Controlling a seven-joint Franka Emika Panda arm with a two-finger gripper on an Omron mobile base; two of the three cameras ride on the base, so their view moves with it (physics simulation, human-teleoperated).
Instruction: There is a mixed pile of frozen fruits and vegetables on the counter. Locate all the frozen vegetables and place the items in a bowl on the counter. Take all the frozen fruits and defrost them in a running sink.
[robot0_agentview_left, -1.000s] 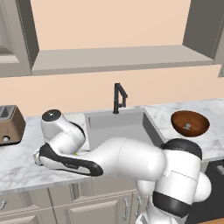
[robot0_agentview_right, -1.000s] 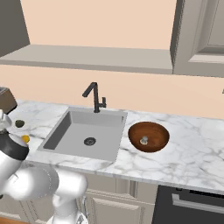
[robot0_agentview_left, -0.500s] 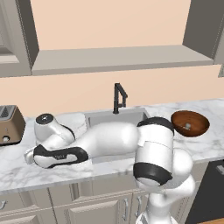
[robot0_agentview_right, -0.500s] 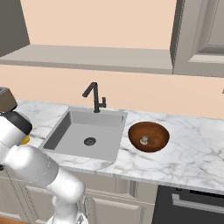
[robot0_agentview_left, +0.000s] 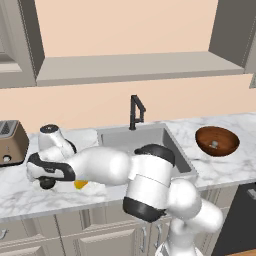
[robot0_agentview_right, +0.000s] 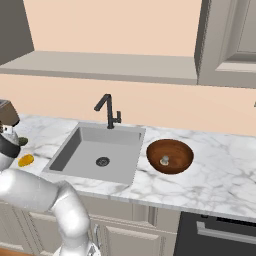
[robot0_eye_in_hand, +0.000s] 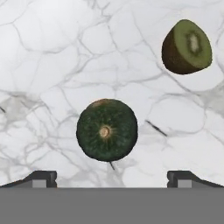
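Now, in the left base view, you are reaching far out to the robot's left, with the end effector (robot0_agentview_left: 47, 181) hanging low over the tabletop (robot0_agentview_left: 20, 192) beside the toaster (robot0_agentview_left: 11, 142). The orange-yellow fruit (robot0_agentview_left: 80, 184) is peeking out just beside the hand, the sink (robot0_agentview_left: 142, 145) is lying between you and the bowl (robot0_agentview_left: 216, 141), and something small and pale is sitting inside that bowl.

In the right base view, the bowl (robot0_agentview_right: 169, 156) is sitting just right of the sink (robot0_agentview_right: 97, 152), well apart from the pile at the far left, where the orange-yellow fruit (robot0_agentview_right: 25, 160) is lying near the arm.

In the hand view, you are looking straight down with the jaws spread wide and gripping nothing; the two tips are standing apart at the bottom edge. The dark green ball (robot0_eye_in_hand: 106, 129) is lying directly ahead, centred between the tips, round with no long axis to align to. The olive-green fruit (robot0_eye_in_hand: 187, 47), cut face showing, is lying apart from it toward the upper right. I judge a straight descent should bracket the ball.
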